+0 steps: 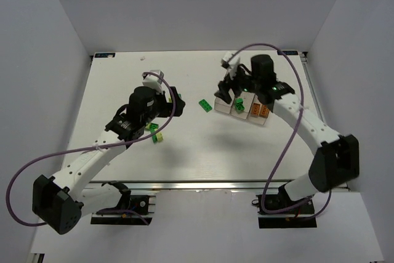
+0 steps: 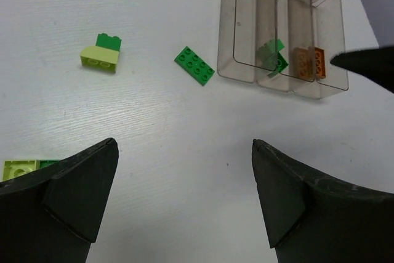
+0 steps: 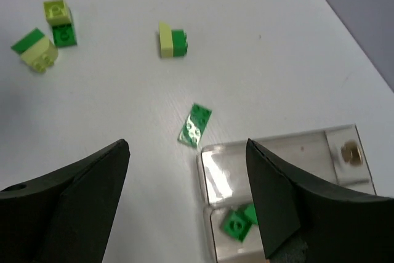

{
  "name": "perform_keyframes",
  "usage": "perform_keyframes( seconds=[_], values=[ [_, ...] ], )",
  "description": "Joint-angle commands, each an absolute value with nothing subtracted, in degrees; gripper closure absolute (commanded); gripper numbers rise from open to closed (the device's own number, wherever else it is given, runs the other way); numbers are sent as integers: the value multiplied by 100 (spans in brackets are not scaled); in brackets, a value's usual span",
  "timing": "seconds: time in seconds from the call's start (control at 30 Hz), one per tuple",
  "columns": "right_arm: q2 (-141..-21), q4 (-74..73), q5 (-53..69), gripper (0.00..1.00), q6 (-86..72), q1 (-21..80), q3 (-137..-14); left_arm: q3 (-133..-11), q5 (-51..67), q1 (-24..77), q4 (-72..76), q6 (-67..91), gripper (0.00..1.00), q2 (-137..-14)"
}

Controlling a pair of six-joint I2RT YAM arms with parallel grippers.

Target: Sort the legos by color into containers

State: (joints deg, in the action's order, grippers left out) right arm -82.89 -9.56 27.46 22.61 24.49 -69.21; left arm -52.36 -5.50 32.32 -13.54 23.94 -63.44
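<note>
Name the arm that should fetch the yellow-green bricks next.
Left. The yellow-green bricks lie beside the open left gripper; the right gripper, also open, hangs over the bins across the table.

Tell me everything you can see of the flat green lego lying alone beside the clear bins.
The flat green lego is a thin, glossy plastic plate with two rows of four studs. It lies flat, studs up, on the white table, turned at a slant, close beside the empty outer bin; a thin gap seems to separate them. Only the table touches it.
</note>
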Motion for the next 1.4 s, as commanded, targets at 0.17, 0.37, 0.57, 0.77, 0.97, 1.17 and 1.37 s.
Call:
perform_keyframes(
  seconds=[0.17, 0.37, 0.57, 0.77, 0.97, 1.17, 1.37],
  values=[
    [-11069, -2741, 1082, 24, 2198, 3524, -10303, -4957, -596, 3217, -1248, 2268, 2, -5881],
    [-12514, -3313, 413, 18, 2109, 3568, -11759, -4773, -905, 3270, -1213, 2048, 2, -5081],
    [-13271, -3524, 97, 21, 2215, 3577, -12155, -4737, -941, 3270, -1151, 2109, 2, -4860],
    [-13561, -3577, 26, 26, 2417, 3560, -12076, -4764, -791, 3270, -1169, 2109, 2, -4913],
    [-13658, -3709, 131, 32, 2470, 3560, -11989, -4737, -791, 3270, -1125, 2101, 2, -4887],
    [-13623, -3823, 263, 32, 2426, 3525, -11786, -4720, -747, 3270, -1116, 2109, 2, -4904],
    [-13588, -3893, 378, 31, 2338, 3472, -11681, -4711, -738, 3270, -1099, 2109, 2, -4896]
  ],
)
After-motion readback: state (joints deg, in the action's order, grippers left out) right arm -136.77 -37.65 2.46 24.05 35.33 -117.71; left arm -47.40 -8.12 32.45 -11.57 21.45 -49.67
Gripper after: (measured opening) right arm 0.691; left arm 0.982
